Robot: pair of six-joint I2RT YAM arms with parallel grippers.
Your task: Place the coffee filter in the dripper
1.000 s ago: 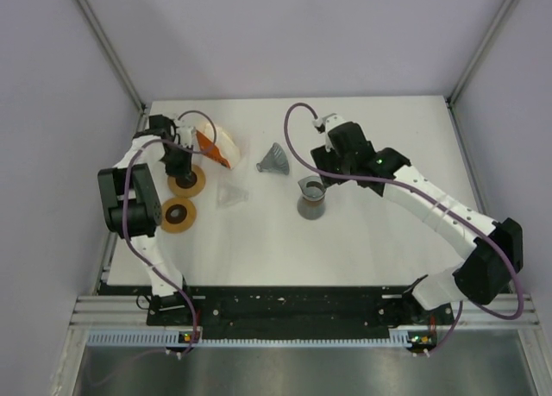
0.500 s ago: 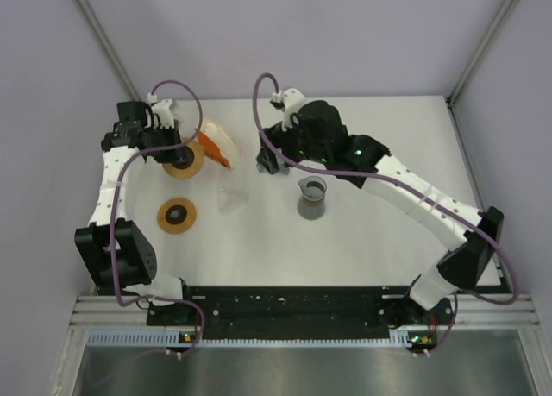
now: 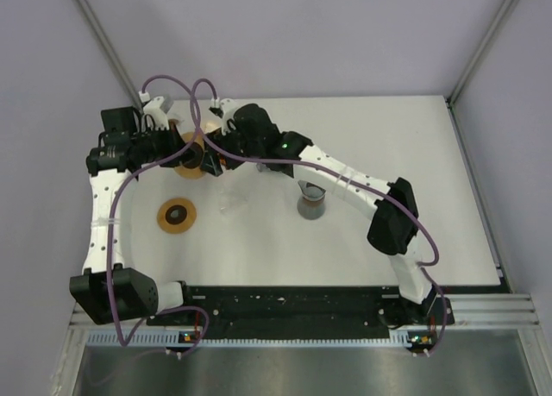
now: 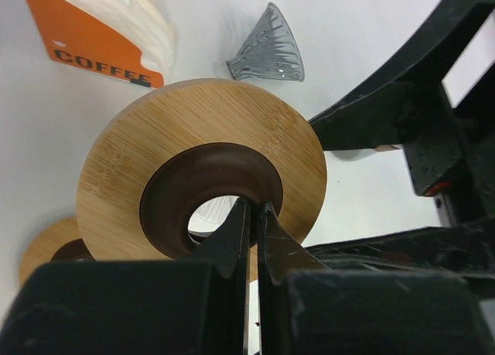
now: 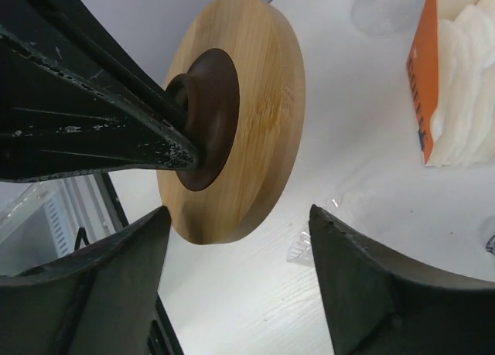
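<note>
**At the round bamboo ring (image 4: 193, 115) with its dark brown hub, a hand-over comes before any filter moves**

Around that ring both arms meet. The left gripper (image 4: 251, 213) has its fingers pressed together on the thin brown lip of the hole. It holds the ring on edge, clear of the white table (image 3: 388, 154). The right gripper (image 5: 236, 216) faces the ring's wooden rim with its fingers wide apart and the rim already between them.

Just beyond the ring, the white paper coffee filters (image 4: 131, 18) sit stacked in their orange card sleeve (image 4: 85, 42), and neither arm touches them. Near the ring, past its far edge, the grey ribbed cone dripper (image 4: 267, 49) rests on the table, apparently on its side, with no filter in it. On the near side of the ring, a second ring (image 3: 176, 215) of the same kind lies flat.

The step looks like passing the ring from left to right. To do it well:

- The right fingers should close squarely across the thickness of the wood, at a part of the rim away from the left fingers, so the disc cannot pivot.
- The left gripper should let go only once that hold is firm.
- The arms should part slowly, because their links and cables cross closely beside the ring.

Picking up a filter and seating it in the dripper are both yet to be done.
</note>
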